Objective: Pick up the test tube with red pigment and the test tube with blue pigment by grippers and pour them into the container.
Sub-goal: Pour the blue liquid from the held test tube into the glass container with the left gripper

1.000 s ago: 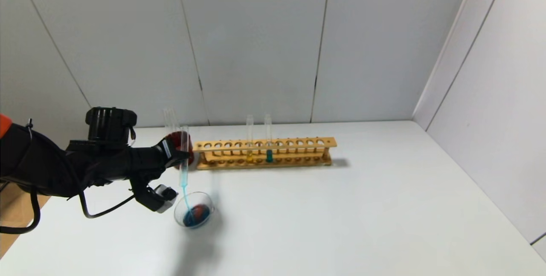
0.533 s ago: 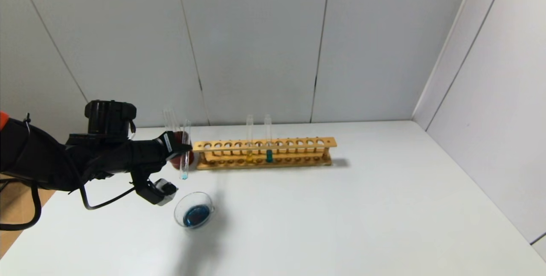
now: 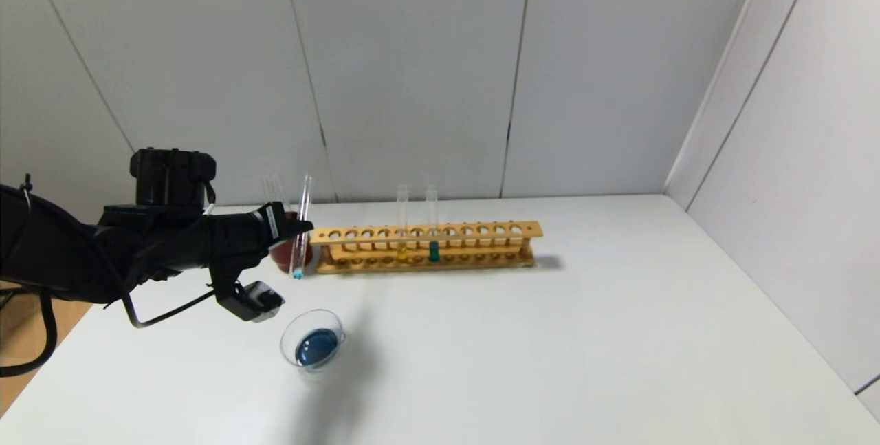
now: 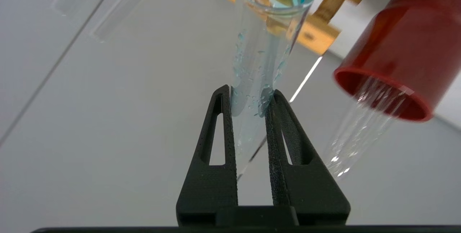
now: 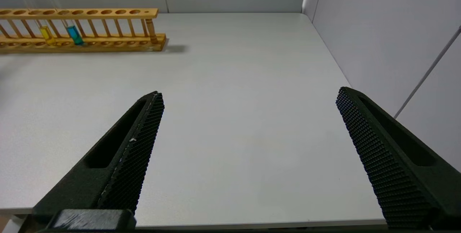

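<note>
Test tube with blue pigment [image 3: 300, 225], nearly drained, is clenched in the left tool [image 3: 297, 228], above the bench [image 3: 550, 335] beside the red cup [image 3: 283, 252]. Container [image 3: 313, 343] below holds dark blue liquid. Right tool [image 5: 248, 125] stands released.

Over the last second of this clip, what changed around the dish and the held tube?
The left tool, shut on the test tube with blue pigment, lifted it away from the container and back toward the red cup. The blue stream stopped; the tube is nearly drained, and the container's red patch has gone under blue. The container, the wooden rack and its two tubes stayed put.
</note>
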Motion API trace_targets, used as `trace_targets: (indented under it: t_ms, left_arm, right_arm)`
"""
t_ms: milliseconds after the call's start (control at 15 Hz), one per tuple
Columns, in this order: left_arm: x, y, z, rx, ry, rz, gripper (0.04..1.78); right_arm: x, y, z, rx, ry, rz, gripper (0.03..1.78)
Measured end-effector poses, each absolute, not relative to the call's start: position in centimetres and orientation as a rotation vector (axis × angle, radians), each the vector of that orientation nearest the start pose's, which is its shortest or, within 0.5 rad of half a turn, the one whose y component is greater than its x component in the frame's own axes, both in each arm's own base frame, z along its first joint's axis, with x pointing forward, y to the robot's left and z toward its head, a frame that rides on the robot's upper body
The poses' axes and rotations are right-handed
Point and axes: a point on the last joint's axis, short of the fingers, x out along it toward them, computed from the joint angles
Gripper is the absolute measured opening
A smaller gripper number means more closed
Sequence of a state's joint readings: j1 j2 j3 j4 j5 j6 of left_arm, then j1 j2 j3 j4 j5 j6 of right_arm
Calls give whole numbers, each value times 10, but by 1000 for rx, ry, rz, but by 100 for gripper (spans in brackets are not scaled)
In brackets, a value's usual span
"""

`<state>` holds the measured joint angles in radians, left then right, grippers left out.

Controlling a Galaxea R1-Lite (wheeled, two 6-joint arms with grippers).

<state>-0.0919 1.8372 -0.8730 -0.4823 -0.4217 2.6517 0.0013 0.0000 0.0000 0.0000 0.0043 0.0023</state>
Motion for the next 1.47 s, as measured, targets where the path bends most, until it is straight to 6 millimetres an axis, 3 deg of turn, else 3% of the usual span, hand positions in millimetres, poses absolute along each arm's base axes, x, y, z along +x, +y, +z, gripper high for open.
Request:
trace_targets:
  t_ms: [1467]
  left_arm:
    - [317, -51, 183, 2582, -616, -591, 30]
  right_arm:
    - [-23, 0, 75, 2, 0, 6, 175]
